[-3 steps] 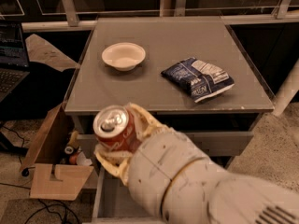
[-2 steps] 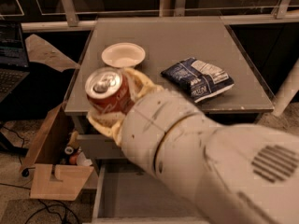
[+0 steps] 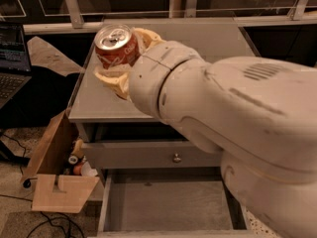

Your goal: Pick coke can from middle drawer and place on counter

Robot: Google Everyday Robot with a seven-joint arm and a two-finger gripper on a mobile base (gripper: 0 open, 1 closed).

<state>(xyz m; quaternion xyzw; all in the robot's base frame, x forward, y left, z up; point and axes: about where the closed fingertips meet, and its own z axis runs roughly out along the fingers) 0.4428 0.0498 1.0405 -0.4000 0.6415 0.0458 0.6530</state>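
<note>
My gripper (image 3: pixel 121 58) is shut on the coke can (image 3: pixel 115 45), a red can with a silver top and pull tab. It holds the can upright in the air over the left part of the grey counter (image 3: pixel 94 103). The cream fingers (image 3: pixel 113 79) wrap the can from the near and far sides. The middle drawer (image 3: pixel 163 205) stands pulled open below, with a bare grey floor. My big white arm fills the right half of the view and hides most of the counter.
The drawer front with a round metal knob (image 3: pixel 176 157) sits above the open drawer. A cardboard box (image 3: pixel 52 175) with small items stands on the floor at the left. A laptop (image 3: pixel 12 58) is at the far left. A railing runs behind the counter.
The gripper has lifted the can up and away from the drawer to above the counter's left side. The arm now covers the bowl and the chip bag.
</note>
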